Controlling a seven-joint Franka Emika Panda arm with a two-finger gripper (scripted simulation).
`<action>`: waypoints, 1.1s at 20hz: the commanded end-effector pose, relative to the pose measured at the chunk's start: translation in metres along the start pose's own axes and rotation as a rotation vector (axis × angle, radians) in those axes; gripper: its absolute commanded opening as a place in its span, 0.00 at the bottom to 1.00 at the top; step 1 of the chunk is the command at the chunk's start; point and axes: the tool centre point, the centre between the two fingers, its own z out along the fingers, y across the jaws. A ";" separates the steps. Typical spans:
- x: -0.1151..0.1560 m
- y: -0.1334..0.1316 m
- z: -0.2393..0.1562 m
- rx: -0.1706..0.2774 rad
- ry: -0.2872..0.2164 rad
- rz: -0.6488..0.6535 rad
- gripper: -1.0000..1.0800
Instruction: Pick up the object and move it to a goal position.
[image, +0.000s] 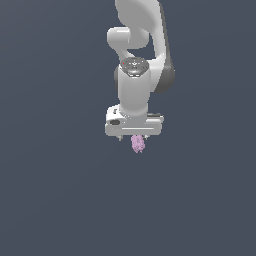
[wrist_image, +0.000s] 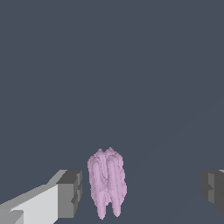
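Note:
The object (image: 137, 144) is a small pale pink-lilac cluster of rod-like ridges, showing just under the white gripper body in the exterior view. In the wrist view the object (wrist_image: 107, 181) stands upright between the two dark finger pads (wrist_image: 70, 192), nearer one pad than the other, with a small gap on that side and a wide gap on the other. My gripper (wrist_image: 142, 190) is open and neither pad touches the object. In the exterior view the gripper (image: 134, 138) points straight down over it, and only short finger stubs show.
A plain dark grey-blue surface (image: 50, 200) fills both views. The white arm (image: 135, 60) rises above the gripper in the exterior view. No other objects show.

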 end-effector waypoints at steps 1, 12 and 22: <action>0.000 0.000 0.000 0.000 0.000 0.000 0.96; 0.002 0.028 0.003 0.012 0.006 0.052 0.96; -0.019 0.007 0.026 0.001 -0.011 -0.005 0.96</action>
